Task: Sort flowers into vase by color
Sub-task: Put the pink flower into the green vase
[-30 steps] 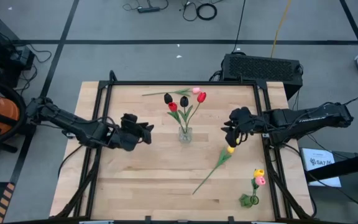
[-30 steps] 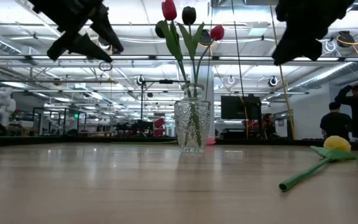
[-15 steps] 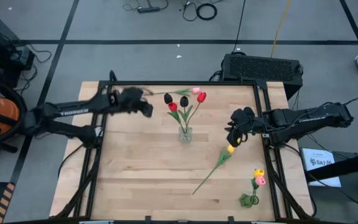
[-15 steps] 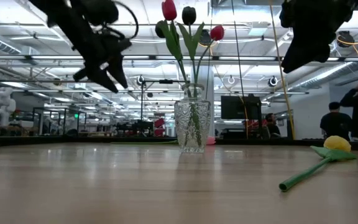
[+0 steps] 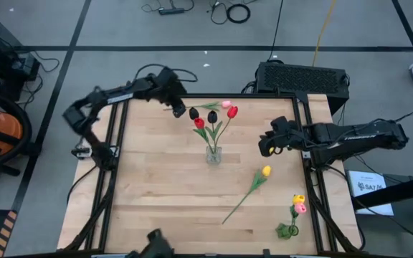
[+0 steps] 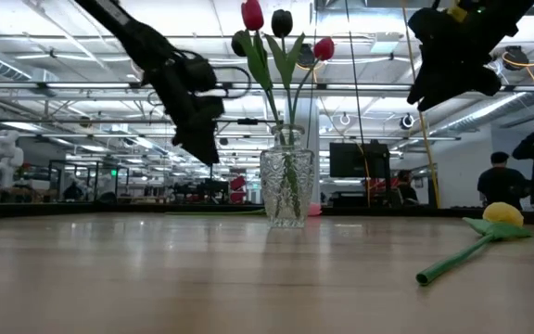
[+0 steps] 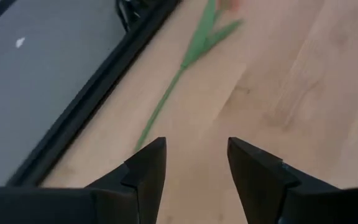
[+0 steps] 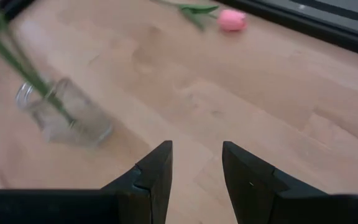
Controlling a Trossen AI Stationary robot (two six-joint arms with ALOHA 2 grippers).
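- Left end effector (image 5: 176, 109) hovers over the far left corner of the wooden surface (image 5: 156, 193), fingers parted and empty, just above the stem end of a pink tulip (image 5: 226, 104) lying along the far edge.
- Right end effector (image 5: 265, 147) hangs above the right side of the surface, fingers parted, holding nothing.
- Glass vase (image 5: 213, 153) stands near the centre, holding two red and two black tulips (image 5: 212, 117).
- Yellow tulip (image 5: 266, 170) lies flat on the surface, right of the vase and near the right end effector.
- Yellow and pink tulips (image 5: 299, 203) lie together near the front right corner.
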